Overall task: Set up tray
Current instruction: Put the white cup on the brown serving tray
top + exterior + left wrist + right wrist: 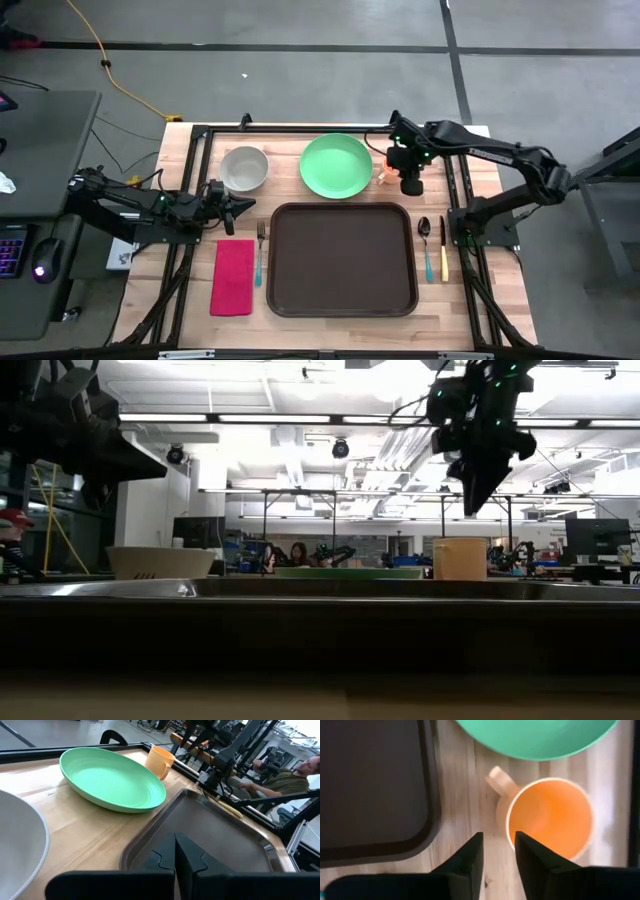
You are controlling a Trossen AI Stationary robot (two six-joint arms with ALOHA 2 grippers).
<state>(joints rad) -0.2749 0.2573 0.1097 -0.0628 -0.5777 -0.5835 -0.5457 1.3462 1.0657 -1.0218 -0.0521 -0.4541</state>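
Observation:
The dark brown tray [342, 260] lies flat at the table's middle. Behind it rest a green plate [336, 165] and a white bowl [244, 168]. An orange cup [550, 817] stands upright on the wood right of the plate, its handle [499, 779] pointing toward the tray. My right gripper [498, 845] hangs above the cup's tray-side rim, pointing steeply down, open by a narrow gap and touching nothing; in the low view the right gripper [478, 490] is clear above the cup [459, 558]. My left gripper [243, 208] waits shut near the tray's far left corner.
A red napkin [233, 277] and a fork [260, 255] lie left of the tray. A spoon [424, 240] and a knife [444, 250] lie to its right. A black frame [300, 128] borders the table. People sit in the room behind.

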